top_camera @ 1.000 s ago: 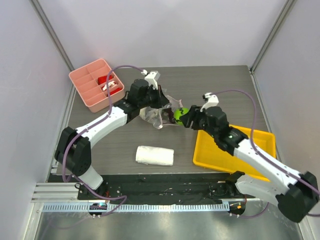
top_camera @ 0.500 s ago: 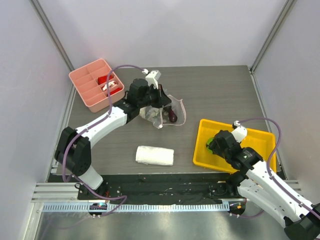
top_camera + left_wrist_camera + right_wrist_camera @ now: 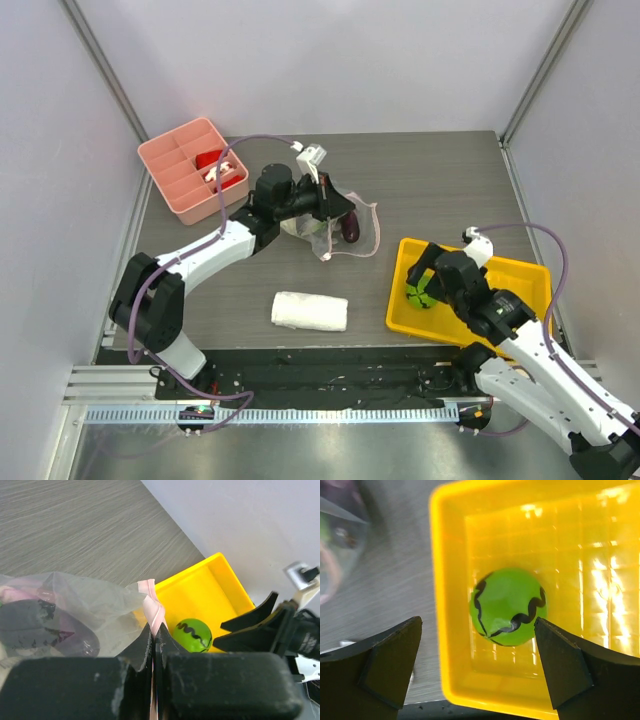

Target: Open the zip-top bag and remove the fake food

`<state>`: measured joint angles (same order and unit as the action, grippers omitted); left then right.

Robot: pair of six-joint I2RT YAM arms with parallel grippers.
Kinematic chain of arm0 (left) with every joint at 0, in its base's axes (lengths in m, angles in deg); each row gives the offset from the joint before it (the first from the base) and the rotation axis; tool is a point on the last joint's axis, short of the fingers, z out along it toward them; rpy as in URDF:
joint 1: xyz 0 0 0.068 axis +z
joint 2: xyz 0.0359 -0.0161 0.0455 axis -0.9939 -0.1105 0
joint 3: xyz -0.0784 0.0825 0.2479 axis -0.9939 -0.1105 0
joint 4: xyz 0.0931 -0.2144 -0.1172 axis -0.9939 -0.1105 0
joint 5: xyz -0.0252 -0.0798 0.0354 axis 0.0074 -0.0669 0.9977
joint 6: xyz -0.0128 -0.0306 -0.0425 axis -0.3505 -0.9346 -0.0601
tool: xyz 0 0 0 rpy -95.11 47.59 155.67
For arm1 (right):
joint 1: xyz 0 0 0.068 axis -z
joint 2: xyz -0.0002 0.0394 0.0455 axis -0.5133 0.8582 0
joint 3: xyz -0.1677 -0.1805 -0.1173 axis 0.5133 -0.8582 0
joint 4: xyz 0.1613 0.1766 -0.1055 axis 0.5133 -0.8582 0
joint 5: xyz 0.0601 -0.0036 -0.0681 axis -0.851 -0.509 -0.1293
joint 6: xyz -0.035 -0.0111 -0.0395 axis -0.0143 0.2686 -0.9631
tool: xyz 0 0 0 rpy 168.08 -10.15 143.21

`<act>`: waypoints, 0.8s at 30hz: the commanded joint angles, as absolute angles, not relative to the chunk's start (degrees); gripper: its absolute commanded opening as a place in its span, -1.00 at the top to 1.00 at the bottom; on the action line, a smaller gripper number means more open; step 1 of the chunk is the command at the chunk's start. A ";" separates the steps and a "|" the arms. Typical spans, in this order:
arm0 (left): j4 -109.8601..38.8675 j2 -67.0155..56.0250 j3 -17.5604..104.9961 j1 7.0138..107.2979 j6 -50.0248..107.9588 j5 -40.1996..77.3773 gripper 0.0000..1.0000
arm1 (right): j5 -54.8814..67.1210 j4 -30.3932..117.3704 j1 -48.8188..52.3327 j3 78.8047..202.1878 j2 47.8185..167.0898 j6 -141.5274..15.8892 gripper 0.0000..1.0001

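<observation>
My left gripper (image 3: 330, 208) (image 3: 154, 630) is shut on the pink zip strip (image 3: 153, 605) of the zip-top bag (image 3: 358, 232) (image 3: 85, 600) and holds it off the table. A dark purple eggplant (image 3: 349, 228) (image 3: 45, 627) shows through the clear plastic. The green ball with dark wavy stripes (image 3: 420, 293) (image 3: 193, 634) (image 3: 507, 606) lies in the near left corner of the yellow tray (image 3: 525, 280) (image 3: 445, 580). Just above the ball my right gripper (image 3: 420, 280) (image 3: 478, 621) stands open, one finger on each side, not touching it.
A pink divided box (image 3: 172, 172) with red and white items sits at the back left. A folded white towel (image 3: 310, 311) lies near the front edge, left of the tray. Grey walls close in both sides of the table.
My right gripper carried the green ball from the bag's mouth to the yellow tray and opened; the ball now lies loose. My left gripper shifted the bag slightly right.
</observation>
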<state>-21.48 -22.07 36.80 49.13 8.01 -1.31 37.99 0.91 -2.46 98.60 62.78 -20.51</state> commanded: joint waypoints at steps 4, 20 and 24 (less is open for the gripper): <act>-15.80 -19.38 36.59 48.59 8.12 -3.03 1.00 | 35.05 17.16 -5.67 110.13 67.76 -32.26 -0.80; -13.69 -17.89 35.27 46.83 5.30 -2.51 1.00 | 24.21 58.76 -8.93 107.13 95.53 -35.18 0.13; -12.73 -17.72 34.22 46.65 4.60 -2.59 1.00 | 26.94 63.40 -8.67 107.93 102.48 -37.73 -0.09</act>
